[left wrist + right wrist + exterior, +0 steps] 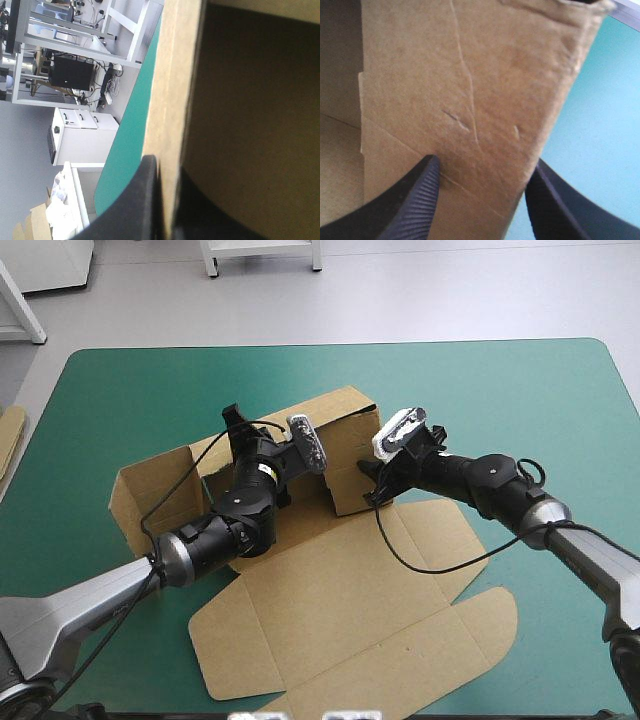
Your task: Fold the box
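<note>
Lid of the brown box [350,610] lies flat nearest the robot on the teal-green cover [520,400], with walls raised beyond. The left gripper [167,167] pinches the rear wall's edge, nearly closed. The right gripper [482,167] stands spread at the right-hand wall.

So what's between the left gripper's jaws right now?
A raised wall of the brown box, seen edge-on: the left gripper pinches the board, jaws all but shut on it. The left wrist view shows this plainly.
</note>
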Tool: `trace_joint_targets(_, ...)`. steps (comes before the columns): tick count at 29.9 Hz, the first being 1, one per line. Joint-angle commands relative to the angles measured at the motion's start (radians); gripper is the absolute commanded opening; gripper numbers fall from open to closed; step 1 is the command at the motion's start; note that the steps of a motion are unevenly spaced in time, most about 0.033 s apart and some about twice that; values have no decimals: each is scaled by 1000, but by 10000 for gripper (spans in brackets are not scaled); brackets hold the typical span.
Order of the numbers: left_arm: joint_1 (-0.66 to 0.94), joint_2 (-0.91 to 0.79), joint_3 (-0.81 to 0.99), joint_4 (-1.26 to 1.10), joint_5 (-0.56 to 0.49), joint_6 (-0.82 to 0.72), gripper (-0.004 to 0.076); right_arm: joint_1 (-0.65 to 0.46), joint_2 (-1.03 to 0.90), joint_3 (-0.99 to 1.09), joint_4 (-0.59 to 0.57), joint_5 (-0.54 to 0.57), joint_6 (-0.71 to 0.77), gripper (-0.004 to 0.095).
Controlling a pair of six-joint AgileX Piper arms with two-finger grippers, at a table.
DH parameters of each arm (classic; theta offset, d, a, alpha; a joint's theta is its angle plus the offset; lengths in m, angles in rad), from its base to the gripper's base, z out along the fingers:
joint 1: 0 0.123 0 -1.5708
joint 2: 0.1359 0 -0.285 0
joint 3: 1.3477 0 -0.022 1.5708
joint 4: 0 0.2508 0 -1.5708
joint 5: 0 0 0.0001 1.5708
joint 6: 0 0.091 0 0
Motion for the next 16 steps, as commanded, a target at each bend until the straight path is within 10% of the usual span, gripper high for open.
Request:
trace_joint_targets(1, -1, -33, -25, -11, -5, -43, -8, 26, -19, -27, 29, -54, -20, 495)
trace_joint_targets(11, -1, -33, -25, -21, -3, -43, -8, 36, 6, -29, 78, -120, -20, 352)
trace_joint_targets(16, -1, -33, -25, -21, -3, -43, -8, 43, 18, -29, 78, -112, -20, 50)
